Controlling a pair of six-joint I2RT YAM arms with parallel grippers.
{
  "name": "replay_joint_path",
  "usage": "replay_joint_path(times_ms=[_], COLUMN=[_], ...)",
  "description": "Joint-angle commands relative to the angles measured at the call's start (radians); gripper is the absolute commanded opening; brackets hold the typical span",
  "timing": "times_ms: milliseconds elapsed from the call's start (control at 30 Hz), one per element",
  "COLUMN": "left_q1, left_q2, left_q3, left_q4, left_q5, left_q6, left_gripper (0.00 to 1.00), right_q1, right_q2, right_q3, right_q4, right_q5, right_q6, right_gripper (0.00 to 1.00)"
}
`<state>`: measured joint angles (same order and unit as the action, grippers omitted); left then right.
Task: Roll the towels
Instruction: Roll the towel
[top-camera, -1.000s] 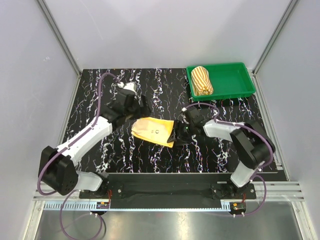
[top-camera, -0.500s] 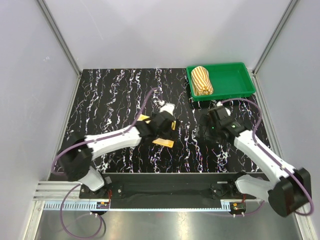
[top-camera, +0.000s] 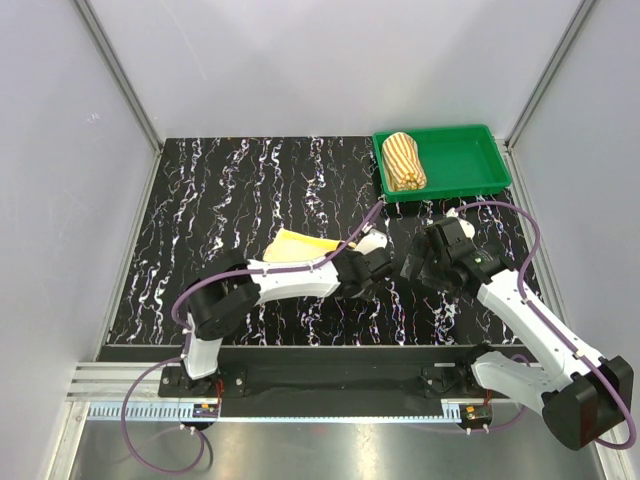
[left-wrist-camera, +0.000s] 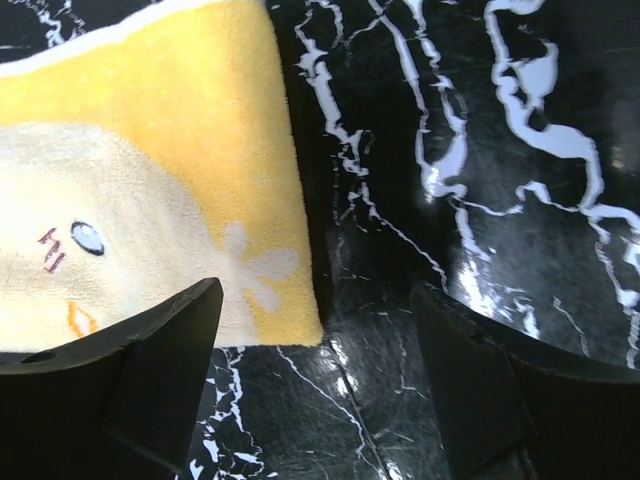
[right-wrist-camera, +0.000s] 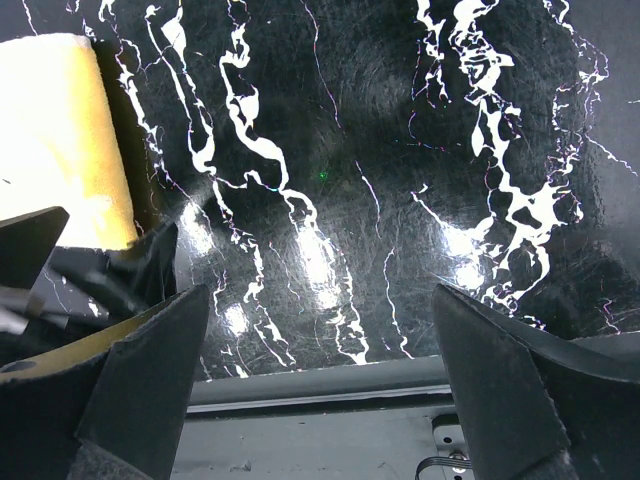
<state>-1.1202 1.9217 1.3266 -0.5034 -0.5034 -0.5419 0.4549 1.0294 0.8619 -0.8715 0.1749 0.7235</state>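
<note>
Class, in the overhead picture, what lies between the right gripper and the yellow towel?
Between the right gripper and the yellow towel sits the left gripper, open at the towel's edge; the top external view shows this.

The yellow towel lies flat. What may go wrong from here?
1. The open left end effector straddles only the corner of the yellow towel; closing may pinch just that, so the roll starts crooked.
2. The right end effector, also open, hangs close beside it; they might collide.
</note>
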Motion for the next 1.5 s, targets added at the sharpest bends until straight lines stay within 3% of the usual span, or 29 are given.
replay_joint_path(times_ms=[0, 200, 467, 600, 833, 1100, 1267, 1467], left_q1=[0.002, 0.003, 0.005, 0.008, 0.097, 0.256, 0.330, 0.391], left_q2=[0.037, 0.086, 0.091, 0.053, -0.127, -0.293, -0.332, -0.343], left_q3=[0.052, 0.046, 0.008, 0.005, -0.146, -0.438, -0.621, -0.717], left_q4=[-0.064, -0.080, -0.072, -0.072, 0.086, 0.471, 0.763, 0.966], left_q5=[-0.089, -0.073, -0.047, -0.018, 0.282, 0.661, 0.799, 0.917], left_q6=[-0.042, -0.075, -0.115, -0.112, -0.183, -0.364, -0.498, -0.645], left_gripper=[0.79, 0.61, 0.18, 0.03, 0.00, 0.00, 0.00, 0.00], right_q1=[-0.009, -0.010, -0.022, -0.038, -0.091, -0.093, -0.093, -0.091], right_q2=[-0.019, -0.017, -0.025, -0.023, 0.006, 0.093, 0.138, 0.170], right_q3=[0.009, 0.006, 0.005, 0.015, 0.055, 0.077, 0.028, -0.073], right_q4=[-0.009, 0.000, 0.005, 0.005, 0.068, 0.164, 0.325, 0.560], right_q5=[0.029, 0.020, 0.011, 0.006, -0.158, -0.316, -0.506, -0.658], right_q6=[0.007, 0.004, -0.004, -0.012, -0.018, -0.009, 0.007, 0.065], right_gripper=[1.00, 1.00, 1.00, 1.00, 1.00, 0.97, 0.92, 0.87])
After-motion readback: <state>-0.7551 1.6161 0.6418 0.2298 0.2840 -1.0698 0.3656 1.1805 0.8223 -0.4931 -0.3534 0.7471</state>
